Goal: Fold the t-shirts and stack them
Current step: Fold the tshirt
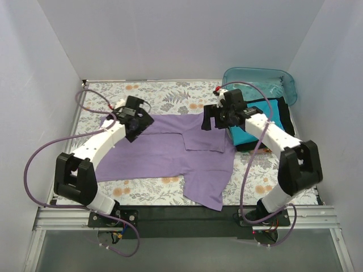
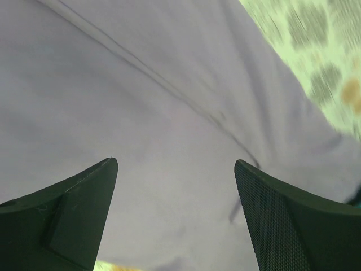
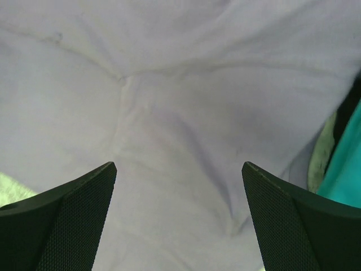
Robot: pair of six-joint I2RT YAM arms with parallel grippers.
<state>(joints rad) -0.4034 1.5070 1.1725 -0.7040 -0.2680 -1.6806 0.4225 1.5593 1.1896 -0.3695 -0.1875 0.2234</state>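
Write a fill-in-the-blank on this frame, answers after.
The spread-out shirt is ____ in colour.
The left gripper and the right gripper both stand ____.
The folded teal shirt lies on a ____ one.
The clear tub sits at the far ____ corner.
Missing words: purple; open; black; right.

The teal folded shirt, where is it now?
In the top view the teal folded shirt lies at the table's right, on a black folded shirt, nearer than the clear teal tub, beside the right claw.
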